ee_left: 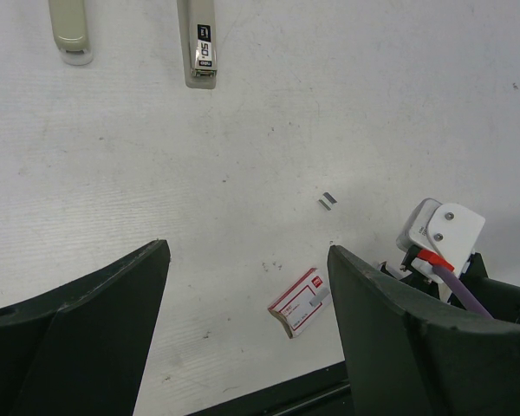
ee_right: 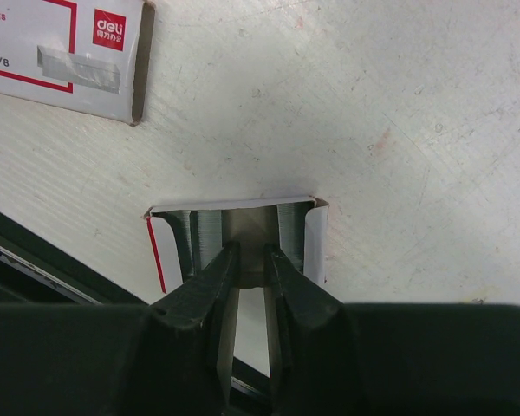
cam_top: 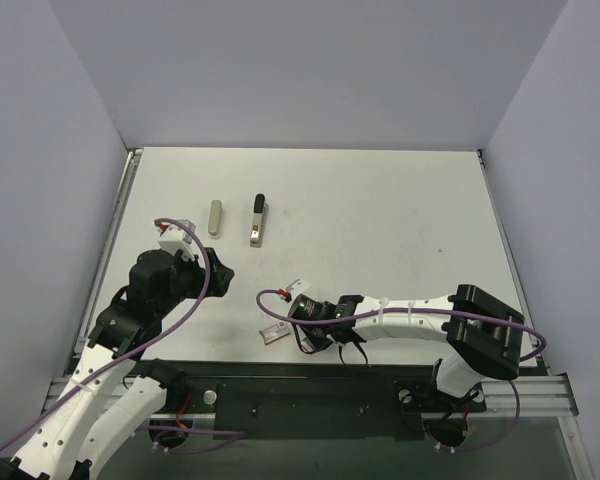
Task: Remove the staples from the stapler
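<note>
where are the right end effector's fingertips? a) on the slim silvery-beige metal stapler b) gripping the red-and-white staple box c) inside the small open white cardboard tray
c: the right wrist view shows the right end effector with its tips inside the small open white cardboard tray, the red-and-white staple box lying apart from it.

The left arm [cam_top: 130, 320] reaches forward from its base, the left gripper [ee_left: 247, 251] angled downward with jaws spread wide, while the right arm [cam_top: 410, 318] stretches low toward the left, the right gripper [ee_right: 253, 253] showing jaws drawn almost together.
</note>
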Tool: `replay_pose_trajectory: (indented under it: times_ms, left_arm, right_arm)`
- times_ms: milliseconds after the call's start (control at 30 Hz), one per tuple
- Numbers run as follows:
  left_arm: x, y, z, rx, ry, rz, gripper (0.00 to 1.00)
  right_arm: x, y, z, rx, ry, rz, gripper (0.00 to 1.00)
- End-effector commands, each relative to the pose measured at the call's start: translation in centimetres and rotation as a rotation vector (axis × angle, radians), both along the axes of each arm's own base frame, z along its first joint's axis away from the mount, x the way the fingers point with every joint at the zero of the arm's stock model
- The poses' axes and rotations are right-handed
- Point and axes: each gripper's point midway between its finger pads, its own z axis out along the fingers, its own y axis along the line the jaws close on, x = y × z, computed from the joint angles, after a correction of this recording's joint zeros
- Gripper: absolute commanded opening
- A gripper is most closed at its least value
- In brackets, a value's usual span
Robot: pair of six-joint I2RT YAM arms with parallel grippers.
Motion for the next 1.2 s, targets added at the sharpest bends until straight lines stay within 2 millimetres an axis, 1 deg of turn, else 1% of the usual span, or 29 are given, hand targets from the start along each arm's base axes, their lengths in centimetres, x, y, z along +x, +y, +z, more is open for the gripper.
replay_pose_trajectory:
  times_ms: [0, 200, 433, 667, 800, 833, 933, 1000, 1100, 1133, 1167]
  left_arm:
    - [0.3, -0.1, 0.8, -0.019, -0.021, 0.006, 0.84]
    - [0.3, -0.1, 0.8, -0.018, -0.018, 0.004, 0.84]
    - [0.2, -0.1, 0.7, -0.018, -0.017, 0.004, 0.84]
    - [0.2, -0.1, 0.7, -0.018, -0.017, 0.003, 0.84]
    - [0.2, -0.1, 0.8, -0.020, -0.019, 0.001, 0.84]
    - [0.2, -0.1, 0.8, -0.021, -0.021, 0.001, 0.84]
    - [0.2, -0.1, 0.8, -0.021, -0.022, 0.001, 0.84]
    - [0.2, -0.1, 0.8, -0.021, -0.022, 0.003, 0.84]
    - [0.2, -0.1, 0.9, -0.022, -0.022, 0.000, 0.84]
    - [0.1, -0.1, 0.9, -0.024, -0.024, -0.001, 0.84]
    - [0.1, -0.2, 0.9, -0.023, -0.023, -0.003, 0.84]
  right_arm:
    - [0.5, -0.1, -0.1, -0.016, -0.007, -0.017, 0.14]
    - [0.6, 0.4, 0.3, -0.002, -0.008, -0.015, 0.14]
    - [1.2, 1.3, 1.6, 0.014, -0.028, -0.018, 0.15]
    - [2.1, 1.0, 3.1, 0.000, -0.070, -0.041, 0.16]
    - [3.5, 1.1, 4.1, 0.012, -0.095, -0.060, 0.19]
    - [4.2, 1.3, 4.4, 0.023, -0.102, -0.070, 0.20]
    - [5.5, 1.3, 4.6, 0.030, -0.100, -0.075, 0.24]
    - [6.4, 1.8, 4.9, 0.061, -0.100, -0.074, 0.27]
    - [7.5, 2.6, 5.3, 0.096, -0.089, -0.063, 0.29]
    - [7.9, 2.6, 5.0, 0.091, -0.090, -0.062, 0.32]
    - [8.0, 2.9, 5.1, 0.103, -0.083, -0.054, 0.35]
